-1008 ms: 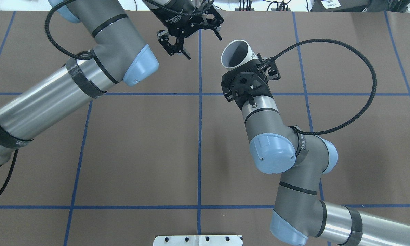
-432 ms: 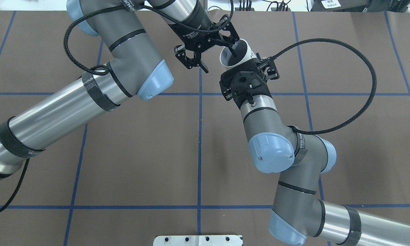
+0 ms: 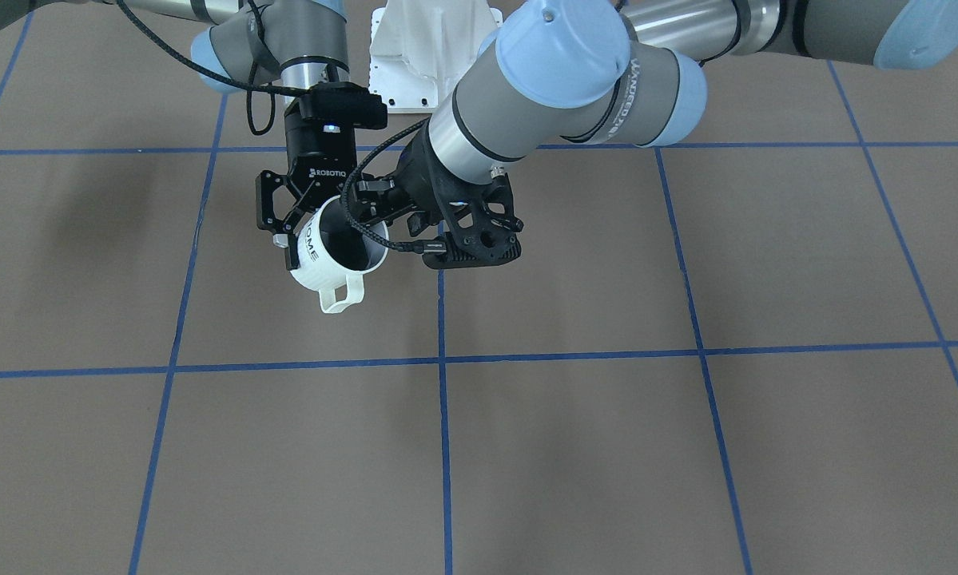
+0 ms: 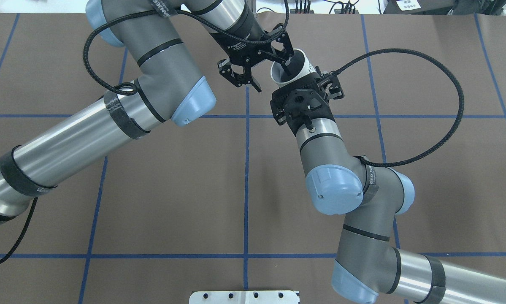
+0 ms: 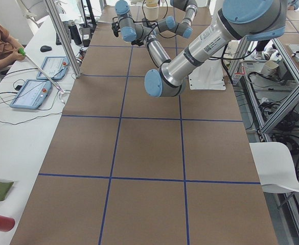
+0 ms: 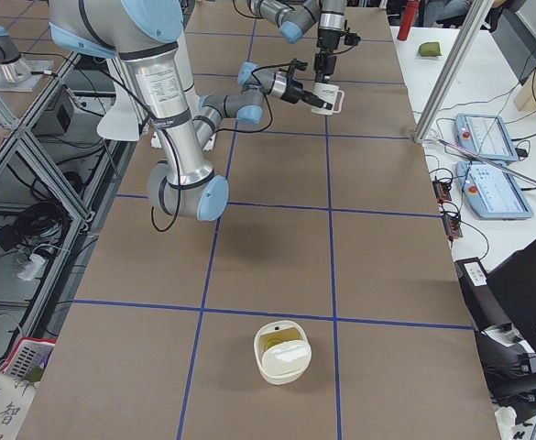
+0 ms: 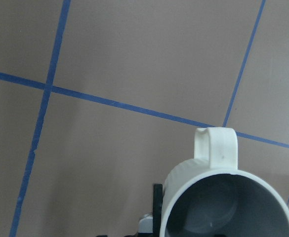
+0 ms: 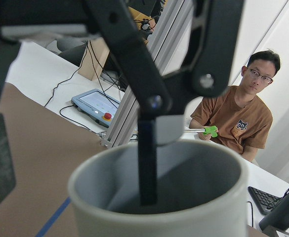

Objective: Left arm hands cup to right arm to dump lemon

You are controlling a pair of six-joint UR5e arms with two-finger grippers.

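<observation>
The white ribbed "HOME" cup (image 3: 316, 270) hangs tilted above the table at the far centre. My right gripper (image 3: 311, 231) is shut on its body. My left gripper (image 4: 271, 80) is open and straddles the rim, with one finger (image 8: 146, 163) inside the mouth and the other outside. In the left wrist view the cup (image 7: 184, 174) shows a bare grey inside, with its handle (image 7: 215, 148) pointing away. The overhead view shows only part of the cup (image 4: 306, 63) past my right wrist. The lemon is out of view.
A cream tub (image 6: 281, 351) with something pale yellow inside stands on the brown mat toward the right end. A seated person (image 8: 238, 118) and control tablets (image 6: 483, 128) are at the side bench beyond the far edge. A white mount (image 3: 431, 48) sits at my base.
My left gripper has swung right from well clear of the cup to its rim, and one finger now sits in the mouth. The right arm and cup have barely moved.
</observation>
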